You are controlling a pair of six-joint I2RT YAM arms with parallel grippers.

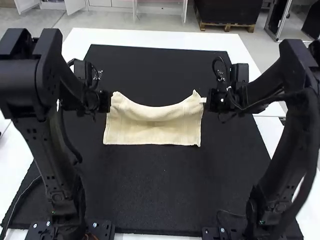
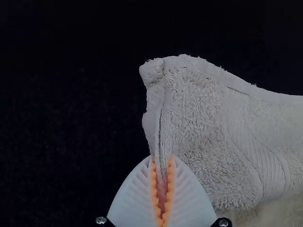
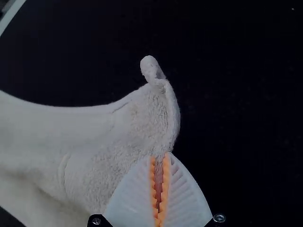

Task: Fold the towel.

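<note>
- My left gripper (image 2: 162, 157) and right gripper (image 3: 160, 155) each clench the cream towel (image 1: 152, 131) by a side edge, near its far corners.
- Probably light, soft, floppy; I'd hold near corners.

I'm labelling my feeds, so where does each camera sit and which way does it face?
High view: above and behind, facing forward and down at the towel; left arm and right arm show.
Left wrist view: on that wrist, facing a towel corner; left claw shows.
Right wrist view: on that wrist, facing another corner; right claw shows.
All views share the towel.
</note>
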